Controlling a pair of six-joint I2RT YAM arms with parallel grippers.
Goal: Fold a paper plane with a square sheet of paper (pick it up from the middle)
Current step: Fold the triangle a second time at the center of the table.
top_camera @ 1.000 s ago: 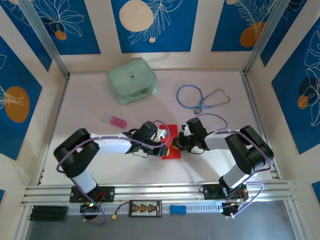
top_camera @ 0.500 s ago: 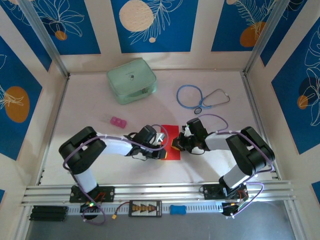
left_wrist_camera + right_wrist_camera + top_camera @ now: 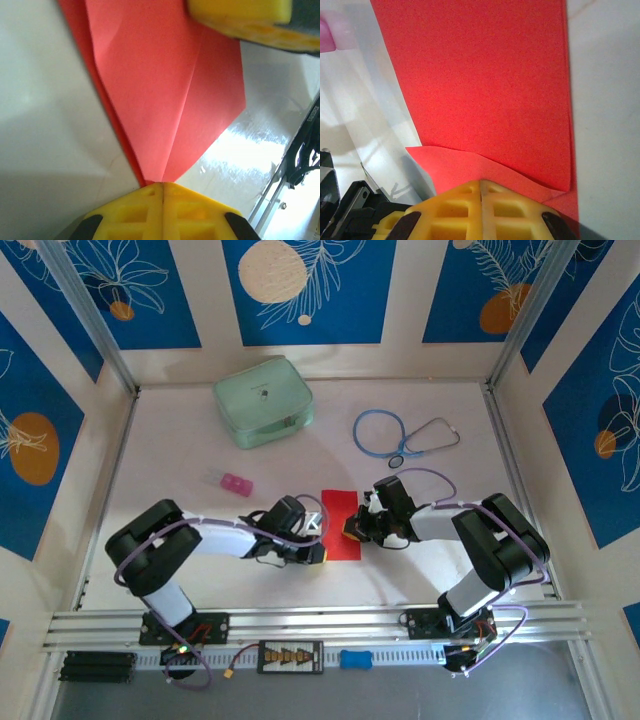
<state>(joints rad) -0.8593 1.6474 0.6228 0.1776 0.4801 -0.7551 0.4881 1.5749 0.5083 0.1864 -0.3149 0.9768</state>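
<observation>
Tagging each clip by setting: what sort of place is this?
Probably a robot test booth, not a home: a white table boxed in by blue flower-print panels, two arms bolted to a metal rail, and loose props: a green case, stethoscope and red paper.

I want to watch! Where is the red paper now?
In the top view, the red paper lies mid-table, between the left end effector and the right end effector.

Bright red sheet of paper [image 3: 338, 515], pale green case [image 3: 263, 400], blue stethoscope [image 3: 404, 437]
</observation>
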